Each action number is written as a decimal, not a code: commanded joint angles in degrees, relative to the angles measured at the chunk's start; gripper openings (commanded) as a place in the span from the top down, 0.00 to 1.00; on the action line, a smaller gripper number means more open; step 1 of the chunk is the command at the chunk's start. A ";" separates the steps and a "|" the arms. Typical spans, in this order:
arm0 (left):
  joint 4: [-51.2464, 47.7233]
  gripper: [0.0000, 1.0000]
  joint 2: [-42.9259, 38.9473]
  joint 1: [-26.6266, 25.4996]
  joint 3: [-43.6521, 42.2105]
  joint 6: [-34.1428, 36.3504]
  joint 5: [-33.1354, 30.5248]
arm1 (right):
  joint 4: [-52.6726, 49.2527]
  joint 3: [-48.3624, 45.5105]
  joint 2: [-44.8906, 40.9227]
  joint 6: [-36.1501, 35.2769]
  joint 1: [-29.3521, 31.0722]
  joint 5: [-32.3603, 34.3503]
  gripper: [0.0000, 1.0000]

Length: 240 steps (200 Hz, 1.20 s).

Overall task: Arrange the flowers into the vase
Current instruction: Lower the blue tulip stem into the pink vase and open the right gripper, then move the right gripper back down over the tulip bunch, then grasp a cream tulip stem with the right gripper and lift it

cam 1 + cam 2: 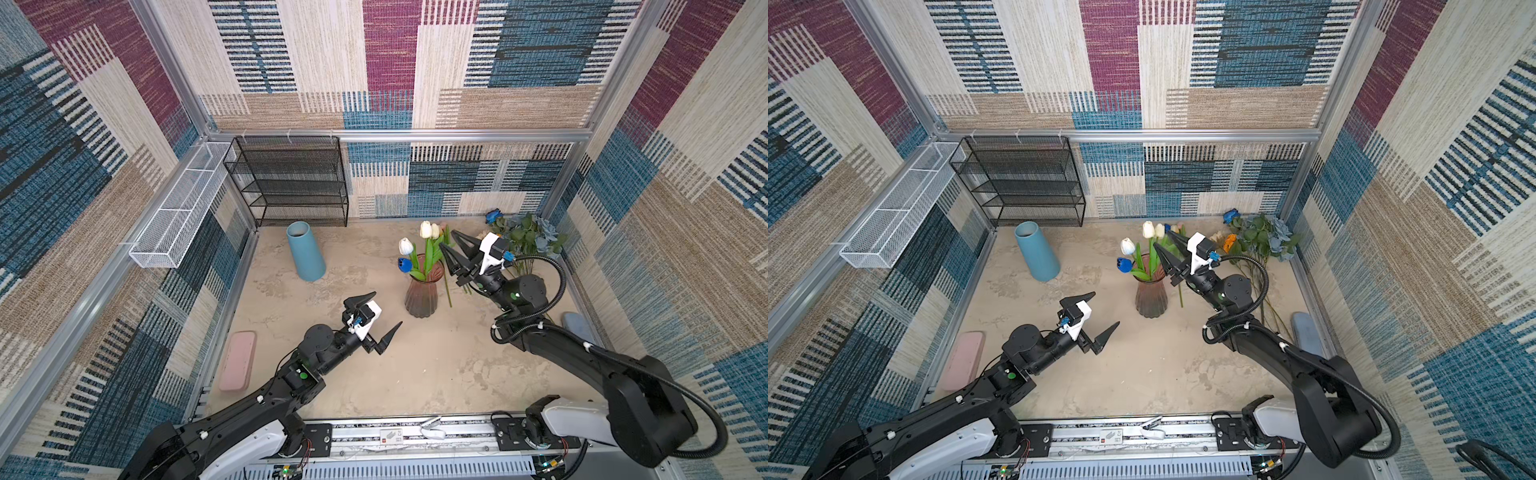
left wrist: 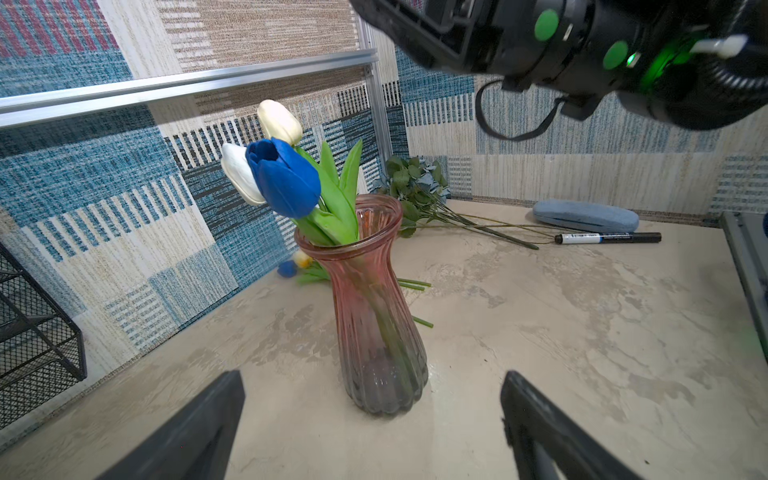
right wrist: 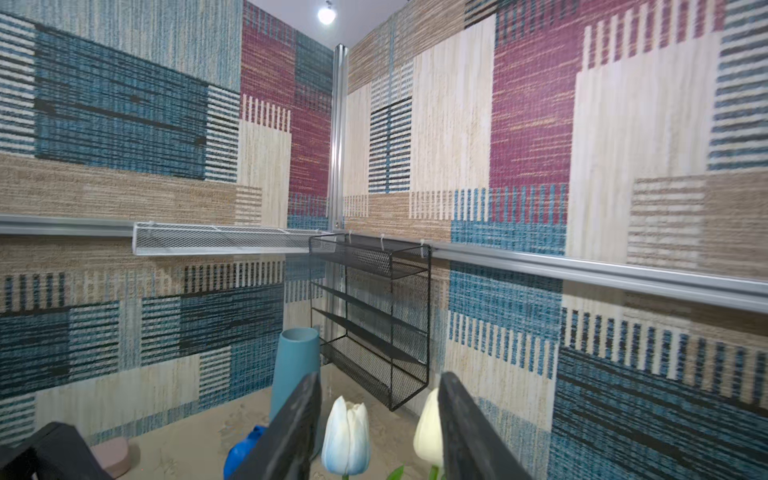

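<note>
Patchwork-walled cell with a mottled beige counter (image 1: 415, 374), tulips standing in the vase

Woven walls (image 1: 390, 62) of blue, plum and tan run behind aluminium rails (image 1: 415, 135); a white mesh basket (image 1: 174, 212) hangs on the left wall, a pink case (image 1: 237, 360) lies below it, and a black mesh rack (image 1: 291, 183) and a blue cone vase (image 1: 305, 251) stand far left. The left jaws are spread wide and empty. The pink glass vase (image 1: 422, 295) holds a blue tulip (image 1: 405, 264) and white tulips (image 1: 406, 246); just right of the blooms the right jaws are partly open, gripping nothing. The loose flowers (image 1: 525, 239) lie in the far right corner
</note>
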 commanded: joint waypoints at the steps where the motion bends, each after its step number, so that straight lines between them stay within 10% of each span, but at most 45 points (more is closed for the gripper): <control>1: 3.33 0.01 0.81 0.00 0.55 -0.63 1.13 | -16.39 3.16 -3.48 0.56 -2.80 7.15 0.42; 54: 7.17 0.01 4.56 0.00 0.28 -1.50 2.01 | -50.17 16.52 6.56 10.97 -16.55 3.75 0.38; 97: 7.86 0.01 6.27 0.00 0.29 -1.58 1.85 | -63.15 24.18 24.74 9.90 -18.03 -6.26 0.62; 122: 7.66 0.01 5.75 0.00 0.01 -1.56 1.49 | -69.89 29.67 32.82 5.16 -17.43 0.86 0.64; 240: 7.36 0.01 5.60 0.03 -0.72 -1.63 1.66 | -68.83 39.37 47.26 6.60 -11.55 4.86 0.59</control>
